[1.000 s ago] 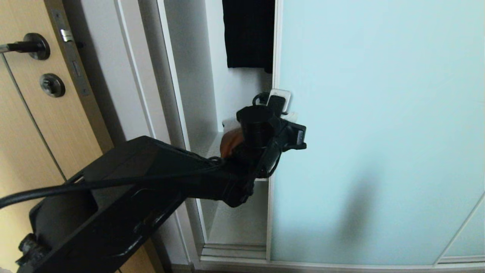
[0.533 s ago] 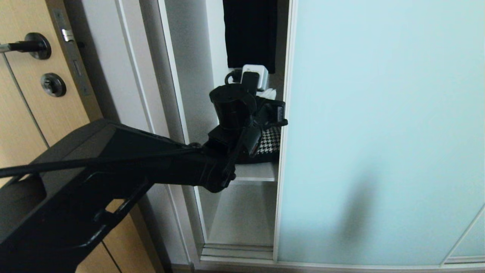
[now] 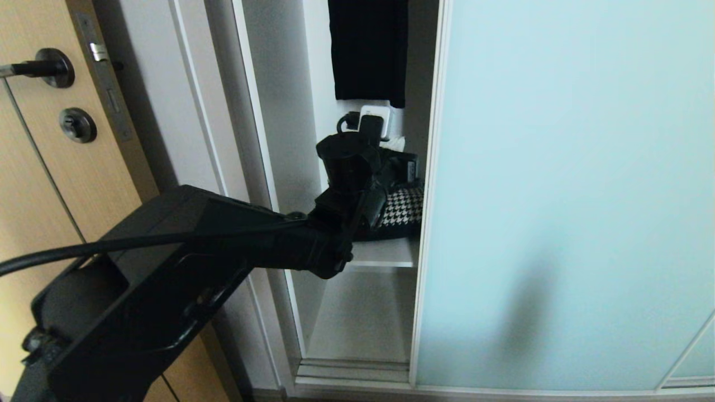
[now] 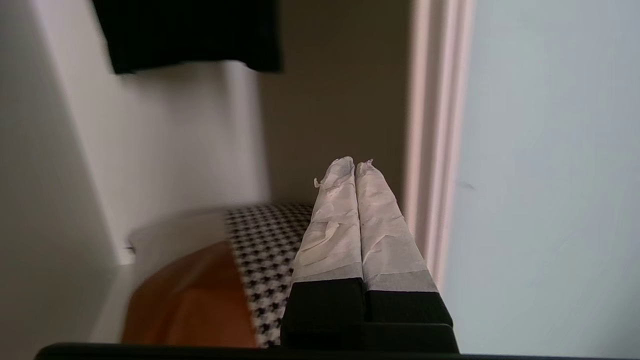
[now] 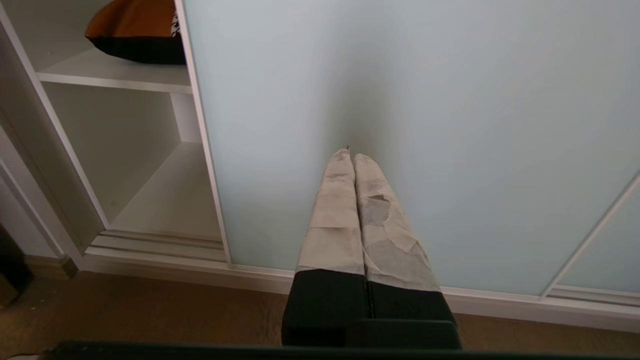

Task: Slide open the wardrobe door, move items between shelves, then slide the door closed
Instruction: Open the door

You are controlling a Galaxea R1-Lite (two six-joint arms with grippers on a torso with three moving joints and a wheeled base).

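Judged to be in the first step – opening the door [image 3: 558, 167]. Seen in the head view filling the right side of the frame, with its left edge drawn back enough to bare a narrow strip of wardrobe in the centre.

Left gripper [image 4: 355, 167] reaching into that gap, fingers pressed together, nothing between them. In the left wrist view, placed just beside the door's frame edge [image 4: 432, 150]; touching or not, cannot tell.

Cushion [image 3: 402, 204] lying on the upper shelf [image 3: 385, 254], centre of the head view, half hidden behind the door edge and the arm. Only the houndstooth patch visible there, plus a brown patch in the wrist view. Lower shelf [image 3: 357, 329] found under it, toward the bottom centre. Black garment [image 3: 366, 44] hanging at the top centre.

Right gripper [image 5: 350, 155] closed too, holding nothing, pointing at the glass in the middle of its own view, well away from the gap.

Next move, as a judgement: press the closed fingers sideways against the frame edge and slide the door further to the right of the frame – enough to uncover the whole cushion. Only then spread the fingers for a grasp. Needed here: steady sideways force, and no snagging on the cushion or the shelf front.
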